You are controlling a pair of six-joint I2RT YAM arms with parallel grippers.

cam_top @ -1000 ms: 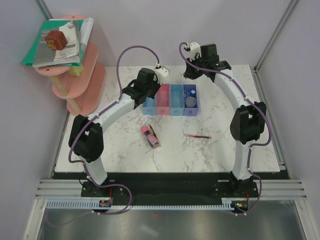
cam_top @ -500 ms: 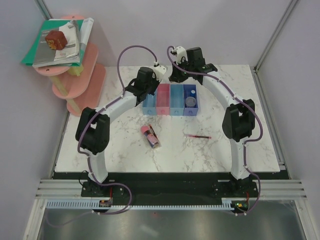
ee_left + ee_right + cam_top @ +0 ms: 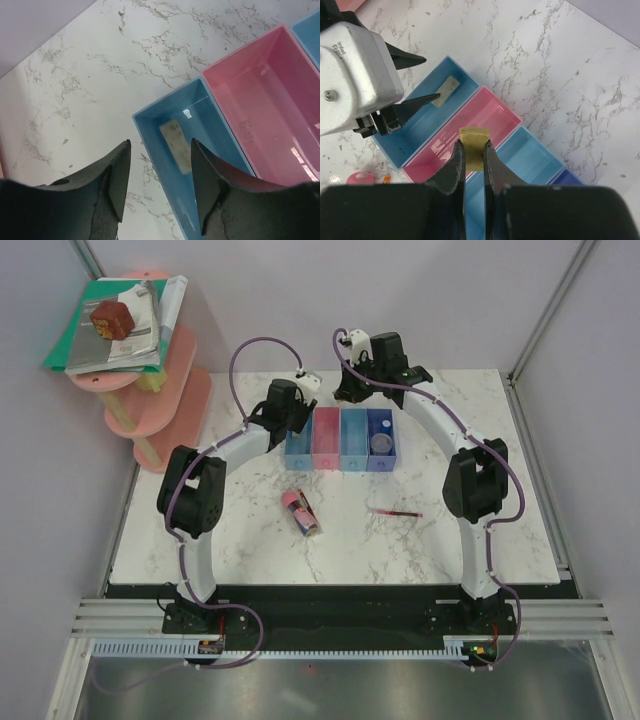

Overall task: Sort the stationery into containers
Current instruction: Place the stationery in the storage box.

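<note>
Trays [image 3: 492, 120] of glossy plastic, a matt tan block [image 3: 473, 136] — table [image 3: 560, 65] polished, marble-veined.

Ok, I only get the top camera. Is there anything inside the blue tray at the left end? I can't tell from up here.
Observer: Yes. The left wrist camera shows one tan block lying flat on the floor of that light blue tray.
Operator: Is the left end effector holding it?
Observer: No, it is open over the tray, with nothing between its fingers.
Operator: And the other arm?
Observer: The right end effector is shut on a second tan block, lifted up, with the pink tray below it in its wrist view.
</note>
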